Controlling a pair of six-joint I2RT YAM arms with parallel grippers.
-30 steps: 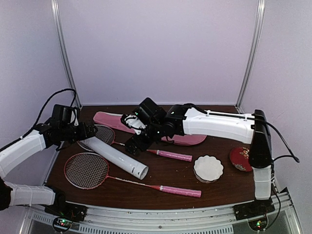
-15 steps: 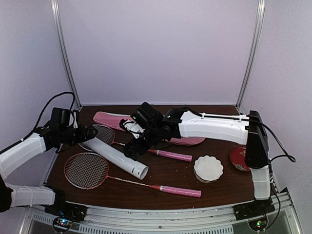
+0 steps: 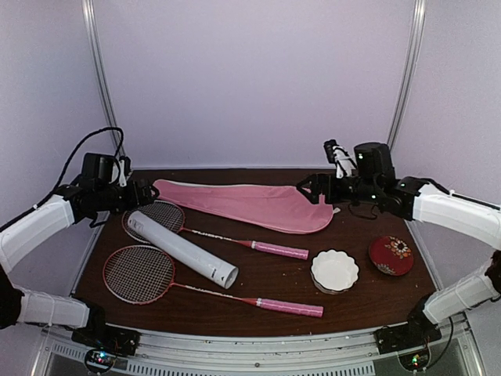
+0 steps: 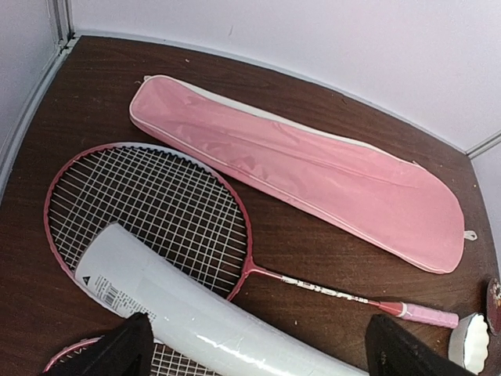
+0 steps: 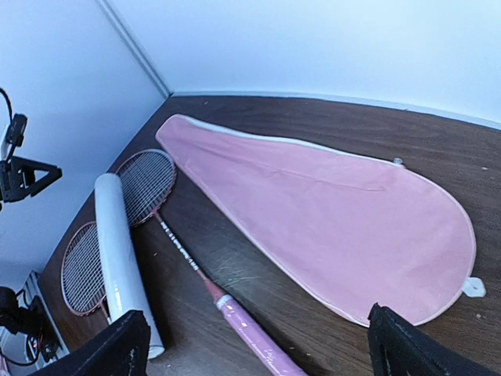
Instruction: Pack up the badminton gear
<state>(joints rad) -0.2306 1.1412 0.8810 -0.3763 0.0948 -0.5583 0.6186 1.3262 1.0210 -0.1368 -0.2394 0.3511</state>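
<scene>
We see both tools above the desk (image 3: pixel 368 301), fingers spread, nothing between them. Below the left tool (image 3: pixel 139 193), the white tube (image 4: pixel 196 313) lies across the head of 1 racket (image 4: pixel 149 204), covering part of its strings. Ahead of it, bare wood separates the racket's shaft from the pink cover (image 4: pixel 313 180). The cover fills the ground under the right tool (image 3: pixel 311 190); the dish (image 3: pixel 335 270) and red box (image 3: pixel 391 254) sit in front of it, clear.

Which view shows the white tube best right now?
Top external: the whole white tube shows, end to end, unobstructed. Left wrist shows a long stretch from its labelled end; the rest runs off the bottom edge. Right wrist shows it small, foreshortened, at the left.
</scene>
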